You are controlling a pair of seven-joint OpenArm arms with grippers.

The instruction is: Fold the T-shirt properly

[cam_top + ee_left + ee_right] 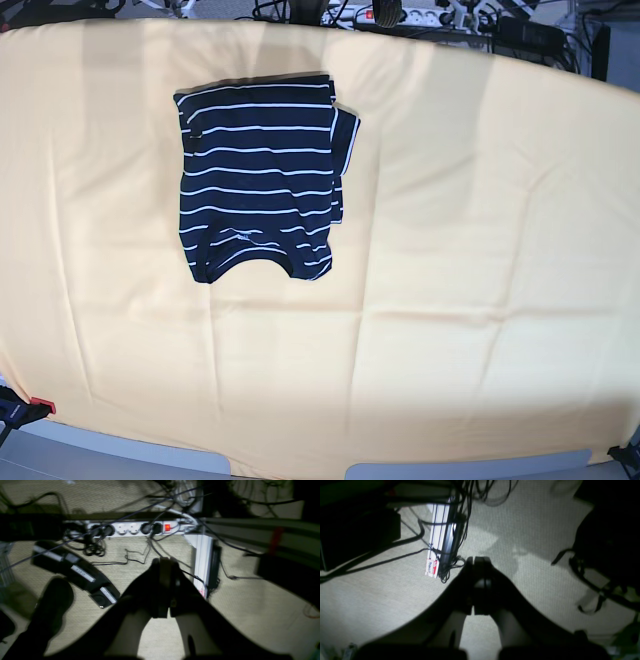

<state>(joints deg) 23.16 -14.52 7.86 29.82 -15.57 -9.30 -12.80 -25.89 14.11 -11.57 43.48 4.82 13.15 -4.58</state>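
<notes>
The T-shirt (260, 180), dark navy with thin white stripes, lies folded into a compact rectangle on the yellow-covered table (470, 250), left of centre and towards the far edge. Neither arm shows in the base view. In the left wrist view my left gripper (165, 561) is shut with nothing between its fingers, hanging over a carpeted floor. The right wrist view has my right gripper (477, 560) shut and empty too, also above carpet. Neither gripper is near the shirt.
Below the left gripper lie a white power strip (135, 528), tangled black cables and a white aluminium rail (202, 555). The same rail (440, 540) and a dark bag (607, 542) lie under the right gripper. Dark clamps (35, 408) hold the cloth at the near corners.
</notes>
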